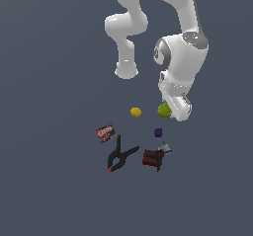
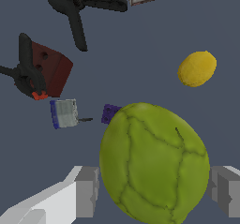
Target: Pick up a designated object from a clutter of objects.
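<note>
The lumpy green fruit (image 2: 154, 164), round with dark crack lines on its skin, sits between the grey blocky fingers (image 2: 86, 190), which are apart on both sides, near the smooth yellow ball (image 2: 197, 68).

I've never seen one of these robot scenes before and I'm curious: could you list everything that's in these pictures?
Round yellow-green lumpy fruit: one, between the gripper fingers, apart from both in the wrist view.
Small bright yellow ball: one, on the floor, to the exterior view's left of the fruit.
Tiny purple cube: one, just below the fruit in the exterior view.
Red-brown packet: one, at the exterior view's left of the clutter.
Black spring clamp: one, orange tips, below the packet.
Dark red box: one, a second black clamp lying against it.
Small grey-blue block: one, beside the box.
Dark grey floor: under everything.
White robot arm: one, reaching down.
Gripper: one, grey fingers, open.
</note>
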Tool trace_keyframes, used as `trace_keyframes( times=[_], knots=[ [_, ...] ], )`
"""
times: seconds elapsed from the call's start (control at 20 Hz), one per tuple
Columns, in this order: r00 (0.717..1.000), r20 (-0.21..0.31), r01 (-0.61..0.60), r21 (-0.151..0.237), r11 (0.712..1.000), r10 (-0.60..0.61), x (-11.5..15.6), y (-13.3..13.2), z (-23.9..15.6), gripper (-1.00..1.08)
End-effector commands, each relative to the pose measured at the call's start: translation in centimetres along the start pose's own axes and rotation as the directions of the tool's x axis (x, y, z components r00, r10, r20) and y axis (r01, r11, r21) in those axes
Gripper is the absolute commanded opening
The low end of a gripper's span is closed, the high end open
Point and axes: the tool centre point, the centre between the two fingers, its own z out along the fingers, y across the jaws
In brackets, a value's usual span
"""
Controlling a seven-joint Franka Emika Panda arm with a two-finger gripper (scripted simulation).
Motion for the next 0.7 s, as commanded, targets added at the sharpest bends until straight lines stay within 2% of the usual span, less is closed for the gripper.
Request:
trace_keyframes(
  times=[0.0, 0.65],
  knots=[
    [1.0, 0.0, 0.0, 0.001, 1.0, 0.0, -0.4, -0.7, -2.4, -1.0],
    [1.0, 0.0, 0.0, -0.004, 1.0, 0.0, -2.6, -4.3, -14.5, -1.0]
  ],
)
